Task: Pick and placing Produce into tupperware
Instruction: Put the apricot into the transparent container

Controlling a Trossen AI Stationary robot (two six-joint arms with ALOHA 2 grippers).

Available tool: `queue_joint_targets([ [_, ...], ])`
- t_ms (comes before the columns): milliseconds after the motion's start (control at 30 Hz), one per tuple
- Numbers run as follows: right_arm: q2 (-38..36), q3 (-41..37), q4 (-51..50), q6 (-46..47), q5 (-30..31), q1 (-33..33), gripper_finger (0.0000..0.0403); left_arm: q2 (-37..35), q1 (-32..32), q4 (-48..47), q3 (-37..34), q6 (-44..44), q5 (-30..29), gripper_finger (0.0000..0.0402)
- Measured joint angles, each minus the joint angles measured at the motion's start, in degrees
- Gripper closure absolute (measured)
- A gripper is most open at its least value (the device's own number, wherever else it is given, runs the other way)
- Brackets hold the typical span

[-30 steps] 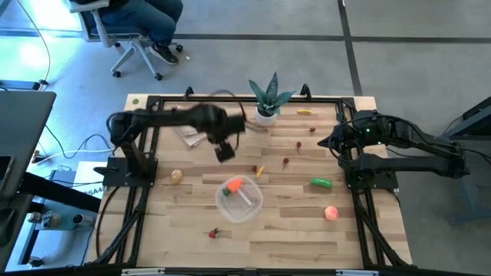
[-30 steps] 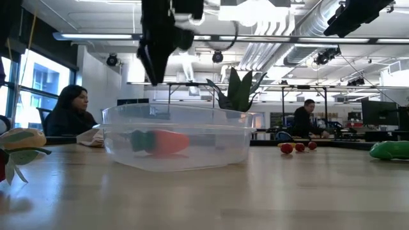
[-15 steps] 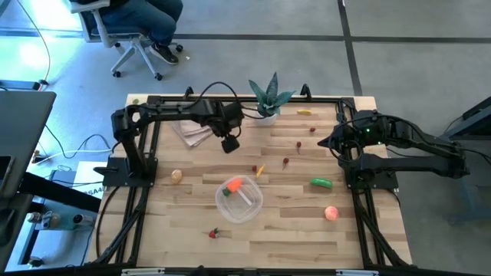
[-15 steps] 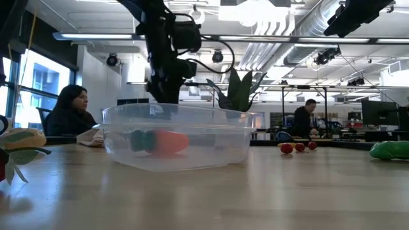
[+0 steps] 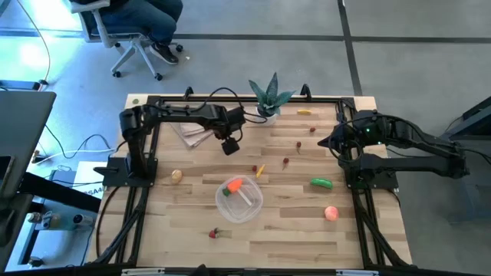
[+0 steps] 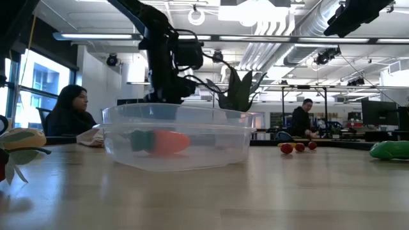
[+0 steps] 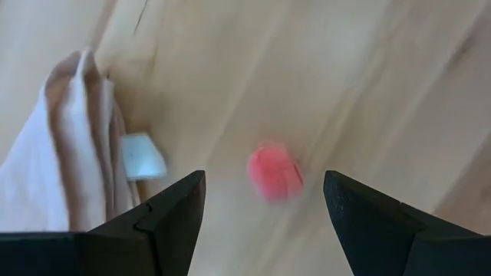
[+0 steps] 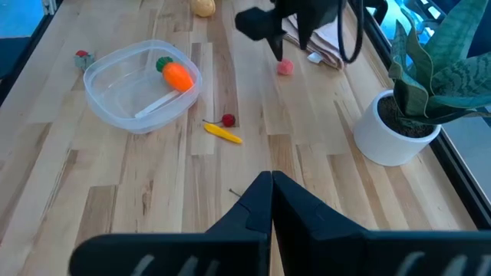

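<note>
The clear round tupperware (image 5: 239, 201) stands near the table's middle with an orange carrot (image 5: 234, 185) and a white stick inside. My left gripper (image 7: 263, 181) hangs open, pointing down, its fingers on either side of a small pink piece (image 7: 275, 172) on the wood without touching it; the right wrist view shows that gripper (image 8: 276, 50) just above the piece (image 8: 285, 67). A green cucumber (image 5: 321, 182), pink peach (image 5: 331, 213), yellow banana (image 5: 304, 112) and tiny red pieces (image 5: 285, 162) lie loose on the table. My right gripper (image 8: 271, 180) waits shut, raised at the table's right.
A beige napkin (image 7: 61, 165) lies close beside my left gripper, toward the table's far left. A spiky plant in a white pot (image 5: 267, 103) stands at the far edge. A small yellow piece (image 8: 222, 133) and a red one (image 8: 228, 119) lie between the tub and the plant.
My left gripper has come down from high over the table to just above the pink piece beside the napkin, staying open. Nothing on the table has moved.
</note>
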Motion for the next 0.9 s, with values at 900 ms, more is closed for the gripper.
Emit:
queue_joint_targets([
  [900,0.0,0.0,0.0,0.0,0.0,0.0,0.0402,5.1,-0.7,1.4,0.0,-1.5,-0.2,0.0147],
])
